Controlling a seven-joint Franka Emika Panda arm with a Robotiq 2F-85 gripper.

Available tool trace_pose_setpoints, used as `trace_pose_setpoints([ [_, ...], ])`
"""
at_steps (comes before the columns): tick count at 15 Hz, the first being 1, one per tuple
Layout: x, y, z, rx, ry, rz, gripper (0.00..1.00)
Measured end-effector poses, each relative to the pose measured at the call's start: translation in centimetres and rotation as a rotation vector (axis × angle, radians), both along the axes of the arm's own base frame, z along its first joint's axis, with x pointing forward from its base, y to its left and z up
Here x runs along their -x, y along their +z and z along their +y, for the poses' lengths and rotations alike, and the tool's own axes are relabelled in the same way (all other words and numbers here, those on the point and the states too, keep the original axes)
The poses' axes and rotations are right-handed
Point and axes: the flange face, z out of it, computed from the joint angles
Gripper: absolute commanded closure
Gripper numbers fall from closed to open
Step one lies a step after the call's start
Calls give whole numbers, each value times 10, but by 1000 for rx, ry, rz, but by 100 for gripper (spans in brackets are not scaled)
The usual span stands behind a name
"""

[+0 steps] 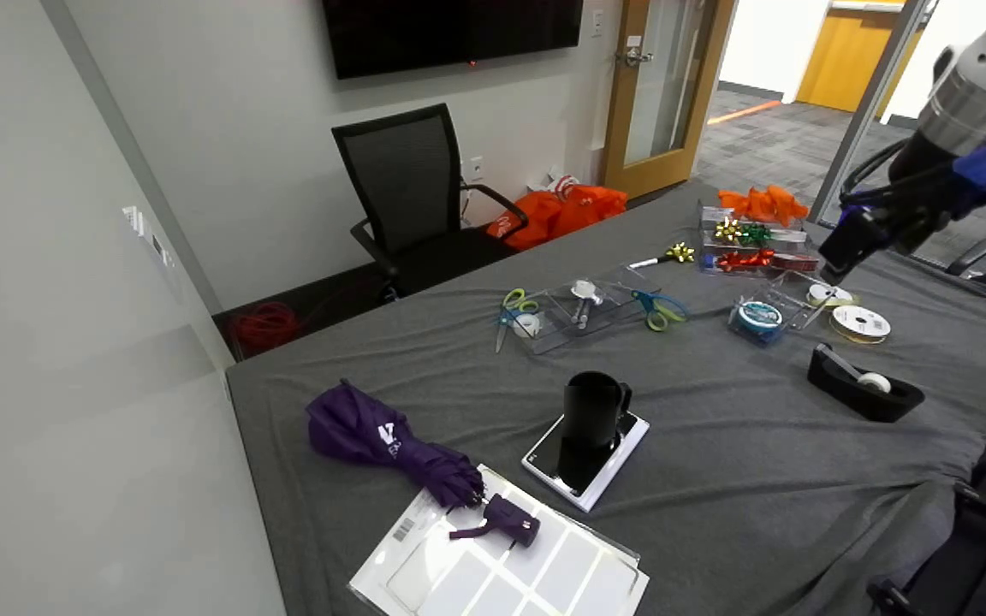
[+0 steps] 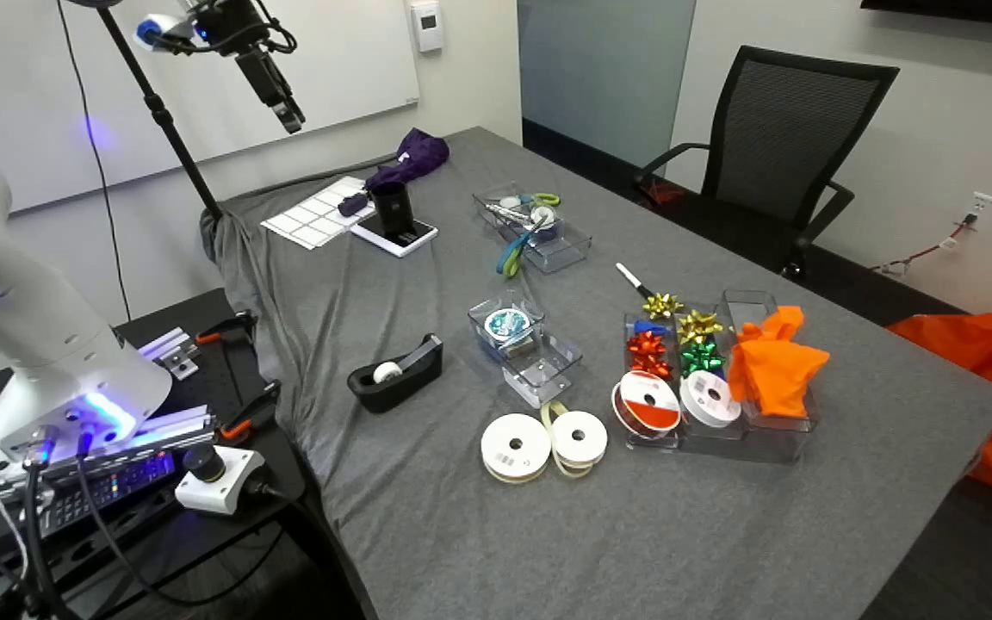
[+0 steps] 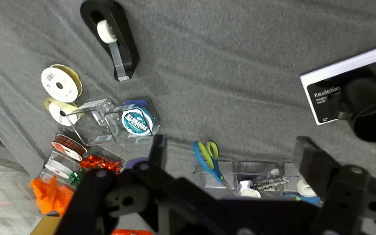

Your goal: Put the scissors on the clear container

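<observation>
Clear container (image 3: 139, 139) holds a mint tin (image 3: 137, 123), scissors (image 3: 213, 167) lean on a tray (image 3: 256, 167) holding tape (image 3: 302, 188), fingers (image 3: 312, 160) spread apart.

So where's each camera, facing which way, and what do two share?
Wrist view: behind the hand, looking down at the table; its open fingers show below.
An exterior view: high, nearest the white sheets, facing the wall screen; arm and hand upper right.
An exterior view: high, nearest the ribbon spools, facing the umbrella; base, arm and hand left.
Shared: the mug, in both exterior views.
</observation>
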Motion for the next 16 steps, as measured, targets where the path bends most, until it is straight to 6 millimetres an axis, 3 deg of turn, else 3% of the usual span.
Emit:
trace_pose_setpoints([
  [6, -67, 11, -52, -4, 136, 51, 0],
  [11, -128, 13, -77, -63, 241, -87, 0],
  [16, -131, 13, -78, -65, 239, -90, 0],
])
